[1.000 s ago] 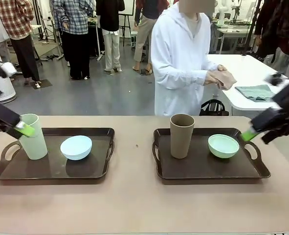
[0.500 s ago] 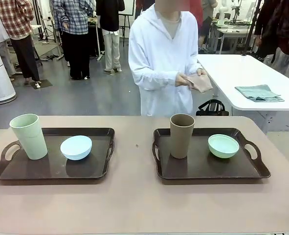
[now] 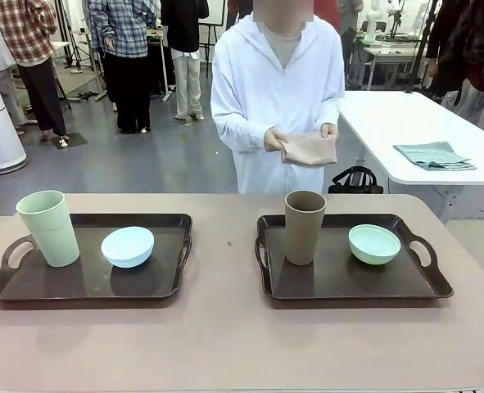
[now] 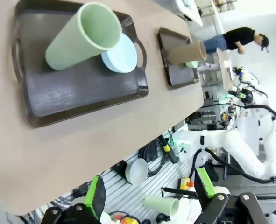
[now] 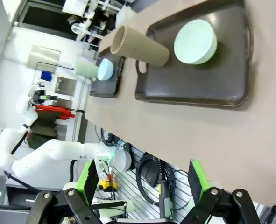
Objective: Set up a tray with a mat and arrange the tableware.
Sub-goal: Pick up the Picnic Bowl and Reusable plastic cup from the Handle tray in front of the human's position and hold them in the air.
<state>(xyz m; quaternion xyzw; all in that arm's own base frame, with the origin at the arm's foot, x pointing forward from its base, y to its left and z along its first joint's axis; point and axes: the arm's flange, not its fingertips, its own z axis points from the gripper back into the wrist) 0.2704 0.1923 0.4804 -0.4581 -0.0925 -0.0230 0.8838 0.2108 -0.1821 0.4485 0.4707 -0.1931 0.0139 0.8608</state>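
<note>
While both arms hang off my near edge of the table (image 3: 225, 344), I see each tool spread wide with nothing in it. The left gripper (image 4: 149, 193) shows its two green pads well apart over the clutter by the robot's base. The right gripper (image 5: 142, 179) is the same, jaws apart and empty. Both wrist cameras look across the tabletop at the trays.

At the far side the person (image 3: 278, 90) stands facing me, elbows bent, hands (image 3: 273, 141) together at waist height. They hold a folded pinkish-beige mat (image 3: 309, 149) off the table, roughly level, its long side running across the body.

The tableware sits in two dark trays, each with its long side along the table edge and its handles at the short ends. On the left tray (image 3: 86, 282) the pale green tumbler (image 3: 49, 228) stands upright at the left end, mouth up, long axis vertical. The light blue bowl (image 3: 128, 246) sits just beside it, rim up. On the right tray (image 3: 348, 285) the brown tumbler (image 3: 305, 227) stands upright at the left end, with the mint green bowl (image 3: 374, 243) near it, rim up.

A grey-green cloth (image 3: 434, 154) lies folded on the white table (image 3: 389, 115) behind
</note>
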